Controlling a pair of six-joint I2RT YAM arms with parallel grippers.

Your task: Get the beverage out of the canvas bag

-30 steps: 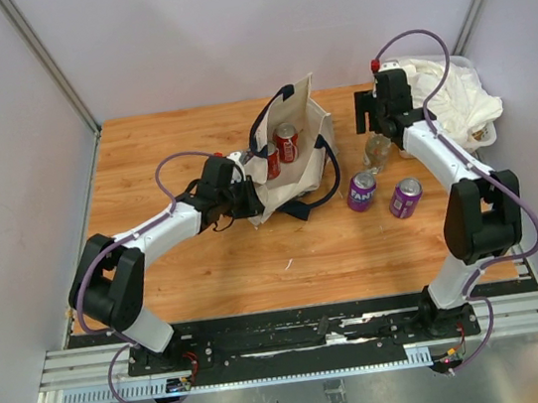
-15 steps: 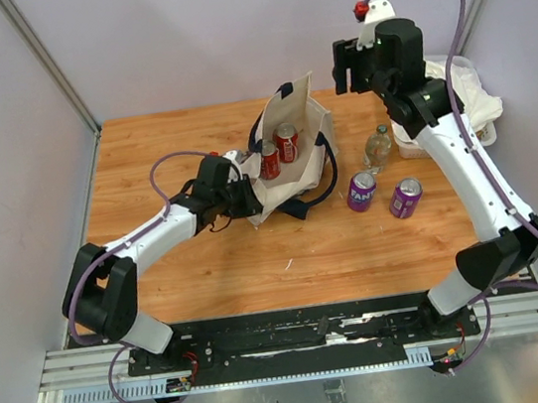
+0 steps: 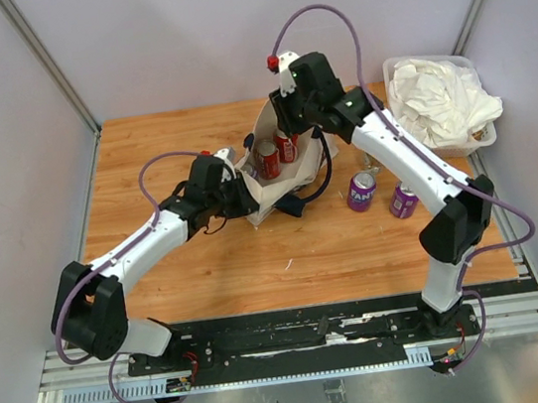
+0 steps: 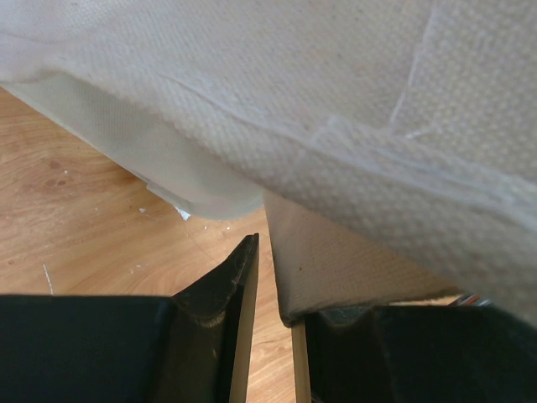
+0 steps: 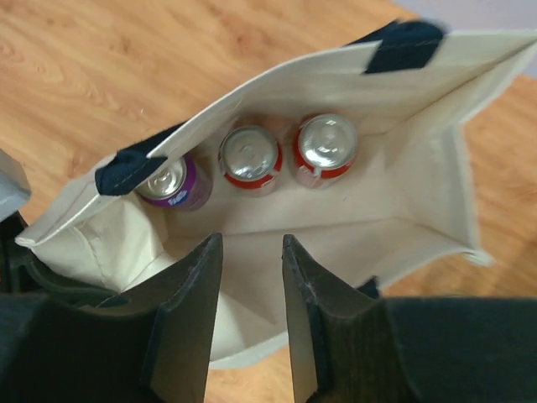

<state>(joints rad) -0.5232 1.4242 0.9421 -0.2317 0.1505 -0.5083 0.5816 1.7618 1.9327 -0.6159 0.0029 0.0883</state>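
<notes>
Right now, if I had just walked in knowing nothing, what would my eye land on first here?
The cream canvas bag stands open mid-table, with a purple can and two red cans lined up inside. The left gripper is part open at its edge, while the right gripper hangs over its mouth, holding nothing. Two more purple cans sit on the wood to its right.

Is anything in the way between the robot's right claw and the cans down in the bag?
Nothing I can see. The right gripper hangs over the open bag, and the purple can and two red cans stand uncovered below. The left gripper is part open at the bag's edge.
</notes>
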